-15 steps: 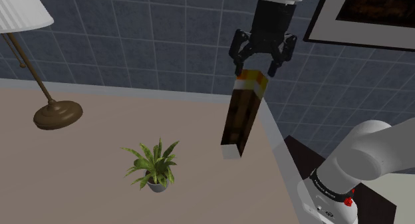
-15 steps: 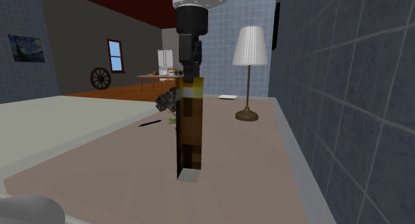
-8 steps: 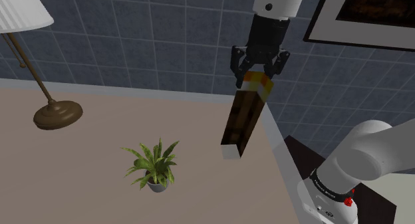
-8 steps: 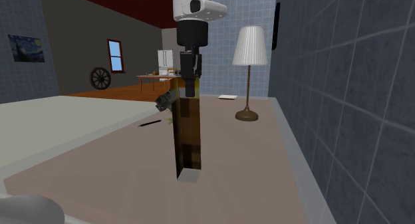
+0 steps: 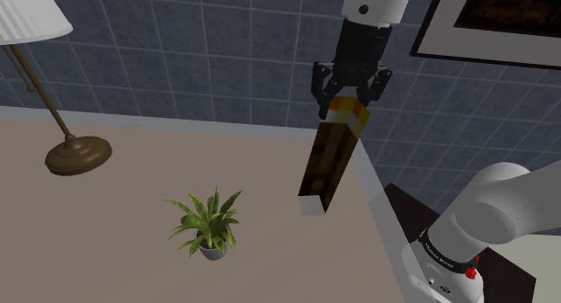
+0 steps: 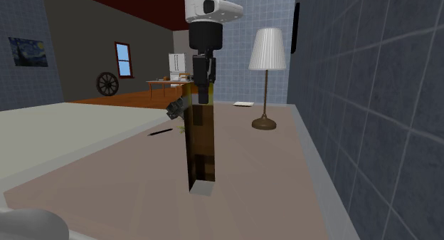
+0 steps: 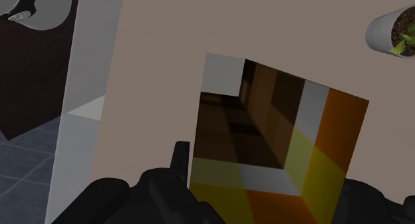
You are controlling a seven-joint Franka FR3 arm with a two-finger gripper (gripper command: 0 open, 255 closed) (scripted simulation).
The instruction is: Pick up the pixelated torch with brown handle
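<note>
The gripper is pinching the torch by its orange-and-yellow head. The wrist view shows a black finger pressed to either side of it. In the shoulder view the torch hangs from the gripper toward 7 o'clock, brown handle down. It ends in a pale grey foot just inside the edge of the table. Whether that foot touches the table or hangs barely off it cannot be told from either outside view.

From the torch, a plant stands at 8 o'clock, well apart. A lamp stands farther out at 9 o'clock.

The reach and the grasp look done, and the hold seems square on the head. What is left is the lift itself: a rise toward 12 o'clock until the foot is plainly off the table.
</note>
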